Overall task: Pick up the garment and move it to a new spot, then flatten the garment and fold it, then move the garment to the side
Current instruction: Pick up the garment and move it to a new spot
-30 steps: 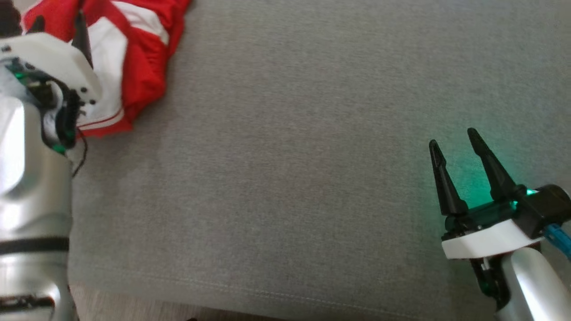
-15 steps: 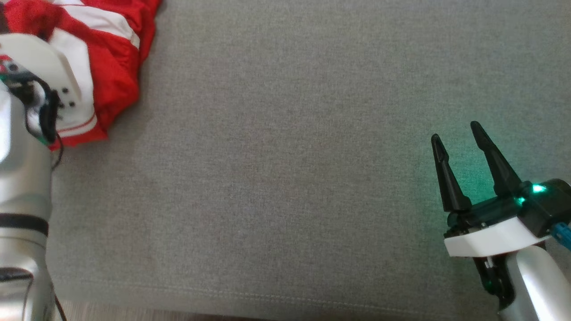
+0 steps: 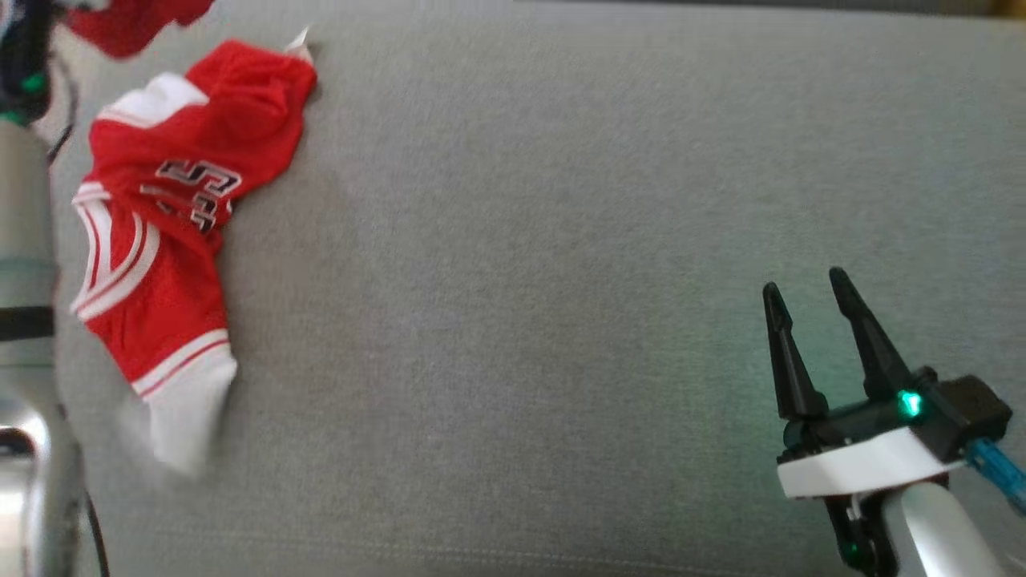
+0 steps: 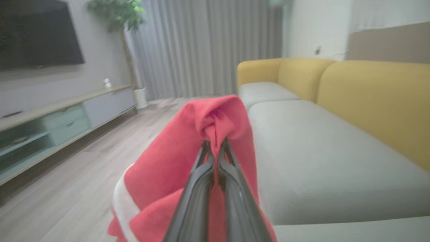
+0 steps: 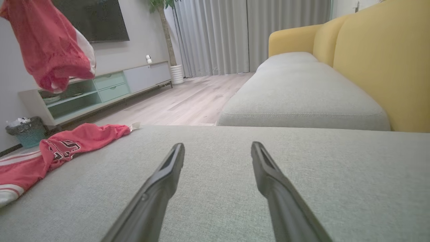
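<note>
Since a second ago my left gripper (image 4: pixel 214 143) has gone from spread over the red-and-white heap to clamped tight and hoisted. The head camera has swung too, so don't read the whole shift as stuff moving.

Head view: a scrap of the red garment (image 3: pixel 132 24) is dangling at the top left corner above my pale left forearm (image 3: pixel 24 240). Another red piece (image 3: pixel 160 232) with white trim and lettering is lying crumpled on the grey cushion (image 3: pixel 561 240) near its left edge. It looks like a separate item to me, not the one I'm lifting. The right gripper (image 3: pixel 804 280) is idling low on the right with its fingers spread and nothing between them, well apart from any cloth. I'm guessing it's parked there for the flattening bit.

Left wrist view: the left gripper is pinching a bunched fold of the red garment, jaws squeezed together on it, and the rest is draping down both sides of the fingers. Grabbing a bunch rather than an edge is probably why it's hanging in a lump.

Right wrist view: the right gripper is hovering just over the cushion, wide open. The lifted garment is hanging high at the top left, clear of the seat, with the other piece lying below it. I'm reading this as the carry to the new spot, and the bare middle of the cushion looks like the landing zone.
</note>
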### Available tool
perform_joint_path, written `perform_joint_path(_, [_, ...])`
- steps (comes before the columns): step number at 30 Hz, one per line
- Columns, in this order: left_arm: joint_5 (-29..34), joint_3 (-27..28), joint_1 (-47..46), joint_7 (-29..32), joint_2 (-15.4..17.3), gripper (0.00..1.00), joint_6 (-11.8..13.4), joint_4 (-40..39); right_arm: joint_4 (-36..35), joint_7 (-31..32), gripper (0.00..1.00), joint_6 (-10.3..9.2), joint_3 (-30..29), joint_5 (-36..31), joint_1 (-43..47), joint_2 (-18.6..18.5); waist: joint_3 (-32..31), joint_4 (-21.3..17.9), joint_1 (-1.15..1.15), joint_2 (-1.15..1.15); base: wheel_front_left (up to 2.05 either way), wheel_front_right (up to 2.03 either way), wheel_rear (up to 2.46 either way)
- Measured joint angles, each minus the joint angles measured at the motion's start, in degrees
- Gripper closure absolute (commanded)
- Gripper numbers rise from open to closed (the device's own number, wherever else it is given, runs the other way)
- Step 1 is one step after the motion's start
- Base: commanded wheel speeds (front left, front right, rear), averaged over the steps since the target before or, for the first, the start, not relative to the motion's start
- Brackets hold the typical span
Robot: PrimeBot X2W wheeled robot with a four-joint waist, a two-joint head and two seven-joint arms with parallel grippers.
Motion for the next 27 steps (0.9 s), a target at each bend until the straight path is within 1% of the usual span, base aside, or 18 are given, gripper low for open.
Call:
perform_joint_path(4, [-4.4,-2.6,1.9,5.1,-2.6,1.0,-1.8,-12.5,0.1,-0.1,0.0,0.0,-1.2,0.4,1.3,1.3,-2.5,-1.9,0.0,0.0,0.0,0.0,0.0])
perform_joint_path(8, [-10.6,-4.9,7.1,12.3,-4.8,1.0,-2.3,-26.4,-0.4,-0.1,0.0,0.0,-1.5,0.4,2.2,2.6,-3.9,-4.8,0.0,0.0,0.0,0.0,0.0])
perform_joint_path(10, [-13.4,-6.0,10.5,16.1,-5.2,1.0,-2.3,-32.6,-1.2,-0.1,0.0,0.0,-1.6,0.3,2.3,3.2,-4.4,-6.4,0.0,0.0,0.0,0.0,0.0])
perform_joint_path(13, [-16.8,-7.5,15.8,21.2,-6.1,1.0,-1.9,-39.0,-3.0,-0.2,0.0,0.0,-1.8,0.3,2.3,3.9,-4.6,-9.2,0.0,0.0,0.0,0.0,0.0])
perform_joint_path(15, [-17.8,-9.3,19.2,23.5,-6.8,1.0,-1.4,-41.2,-4.4,-0.2,0.0,0.0,-1.8,0.3,2.4,4.3,-4.6,-11.2,0.0,0.0,0.0,0.0,0.0])
perform_joint_path(18, [-19.4,-11.6,24.3,25.1,-8.1,1.0,-0.6,-40.7,-6.0,-0.2,0.0,0.0,-1.8,0.3,2.4,5.0,-4.3,-14.3,0.0,0.0,0.0,0.0,0.0])
perform_joint_path(20, [-19.5,-13.2,27.7,25.1,-8.6,1.0,-0.5,-37.2,-6.7,-0.2,0.0,0.0,-1.5,0.3,2.4,5.4,-4.1,-16.5,0.0,0.0,0.0,0.0,0.0])
perform_joint_path(22, [-19.2,-14.4,30.6,24.2,-8.9,1.0,-0.4,-31.7,-6.9,-0.2,0.0,0.0,-1.0,0.3,2.4,5.6,-3.9,-18.8,0.0,0.0,0.0,0.0,0.0])
perform_joint_path(24, [-16.6,-15.7,32.6,21.0,-8.7,1.0,-0.3,-25.0,-6.8,-0.2,0.0,0.0,-0.4,0.4,2.4,5.8,-3.6,-21.2,0.0,0.0,0.0,0.0,0.0])
perform_joint_path(27, [-13.2,-15.9,32.9,14.3,-8.7,1.0,0.2,-15.3,-6.7,-0.3,0.0,0.0,0.6,0.4,2.2,6.1,-3.2,-24.4,0.0,0.0,0.0,0.0,0.0])
